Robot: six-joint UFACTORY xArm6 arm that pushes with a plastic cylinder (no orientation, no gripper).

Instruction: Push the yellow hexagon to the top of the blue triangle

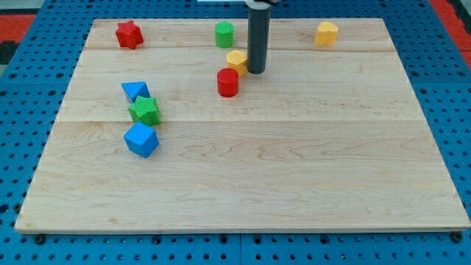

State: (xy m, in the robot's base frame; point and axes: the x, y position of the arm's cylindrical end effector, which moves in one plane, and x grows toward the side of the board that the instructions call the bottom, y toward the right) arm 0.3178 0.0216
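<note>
My tip beside yellow hexagon

Board: pale wood with fine grain. Surround: blue, dotted with holes. Blocks: red star, green cylinder, yellow hexagon, yellow heart, red cylinder, blue triangle, green star, blue cube. Rod: dark grey.
</note>
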